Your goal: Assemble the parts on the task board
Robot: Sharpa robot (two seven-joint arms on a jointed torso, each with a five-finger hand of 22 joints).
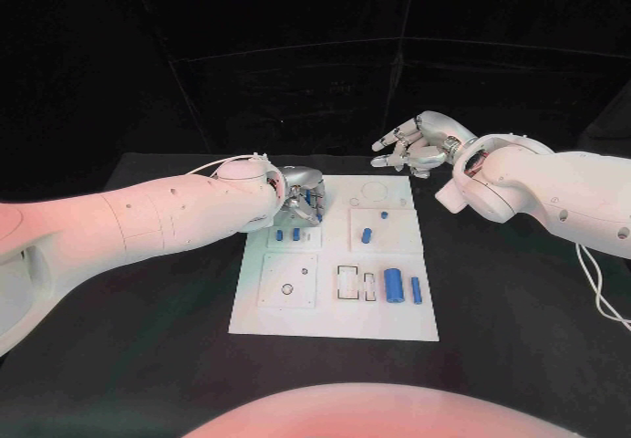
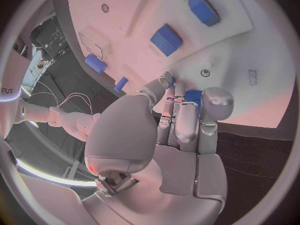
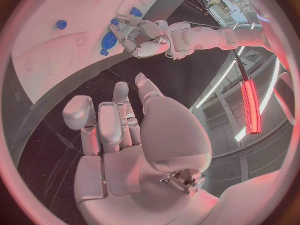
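Observation:
The white task board lies in the middle of the black table. My left hand is over its far left corner and pinches a small blue part between its fingertips, close above the board. Blue parts stand in the board: two short pegs, a block, a small peg, a thick cylinder and a thin rod. My right hand hangs beyond the far right corner, its fingers curled and holding nothing.
A white plate with a ring hole and two white slot pieces sit at the near part of the board. Black table surrounds the board on all sides. My left hand appears in the right wrist view at the board's edge.

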